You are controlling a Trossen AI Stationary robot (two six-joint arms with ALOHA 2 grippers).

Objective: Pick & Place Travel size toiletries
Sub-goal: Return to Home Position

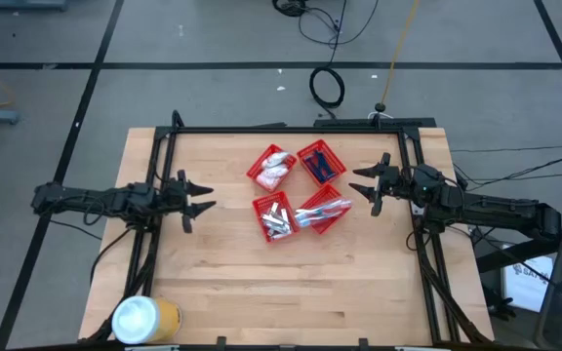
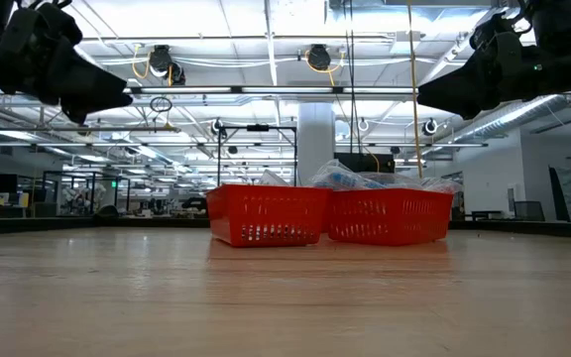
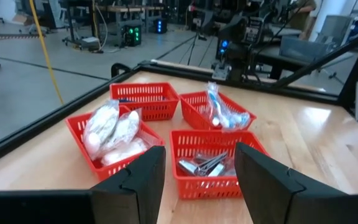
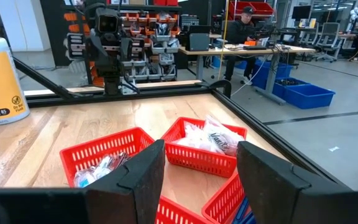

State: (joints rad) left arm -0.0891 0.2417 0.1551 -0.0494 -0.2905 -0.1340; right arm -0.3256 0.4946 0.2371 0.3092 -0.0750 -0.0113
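Several red mesh baskets cluster at the table's middle and hold the toiletries. White sachets (image 1: 274, 170) lie in the far-left basket, dark blue razors (image 1: 321, 164) in the far-right one, silvery tubes (image 1: 277, 219) in the near-left one, pastel toothbrushes (image 1: 322, 209) in the near-right one. My left gripper (image 1: 200, 197) hovers open to the left of the baskets, above the table. My right gripper (image 1: 362, 184) hovers open to their right. In the left wrist view the sachets (image 3: 112, 130), tubes (image 3: 202, 165) and toothbrushes (image 3: 224, 113) show beyond my open left gripper (image 3: 199, 180).
A large yellow can with a white lid (image 1: 143, 319) stands at the table's near-left corner. A black frame (image 1: 291, 129) runs along the far edge and down both sides. Bare wood (image 1: 291, 283) spreads in front of the baskets. A person (image 4: 241, 28) sits at a desk beyond the table.
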